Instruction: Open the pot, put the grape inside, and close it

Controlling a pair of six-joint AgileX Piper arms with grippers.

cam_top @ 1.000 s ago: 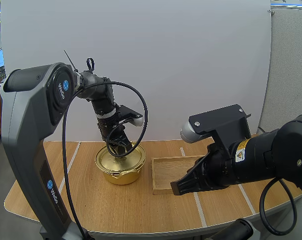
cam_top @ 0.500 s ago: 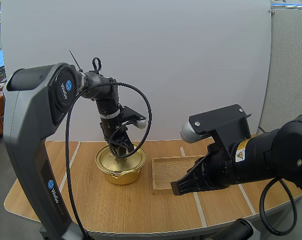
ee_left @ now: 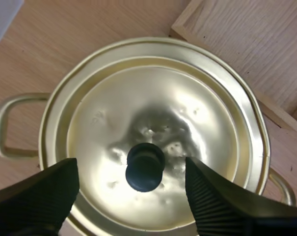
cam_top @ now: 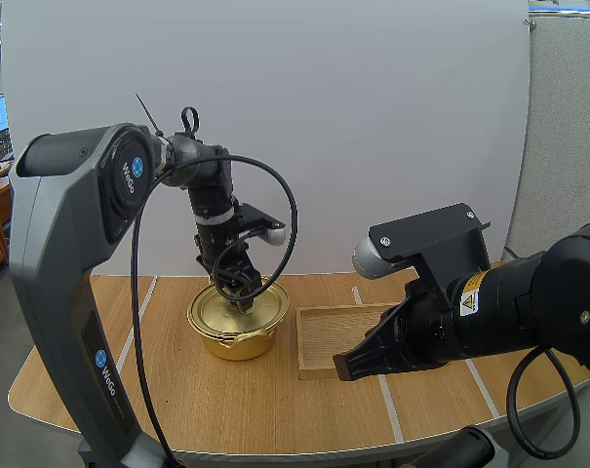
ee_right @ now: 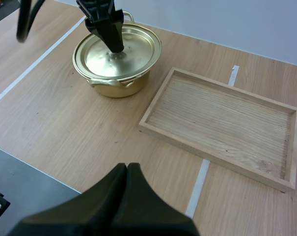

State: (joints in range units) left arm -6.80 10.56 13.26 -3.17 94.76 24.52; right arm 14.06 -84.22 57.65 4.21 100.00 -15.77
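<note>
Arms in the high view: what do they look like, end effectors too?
Left arm: grey shell, black joints, round blue logos. Right arm: black, yellow warning label, grey cap. Left end effector: black fingers, ribbed inside. Right end effector: black wedge.

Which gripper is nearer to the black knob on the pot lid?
Left. The left gripper hangs open just above the lid, one finger on each side of the knob, not touching it. The right gripper, shut, is well away, at the near edge of the tray.

I see the pot (cam_top: 238, 336) upright on the table (cam_top: 226, 395) — gold metal, two loop handles, lid (ee_left: 192, 118) seated on it w/ black knob (ee_left: 145, 167) at ctr — small dents round it.
</note>
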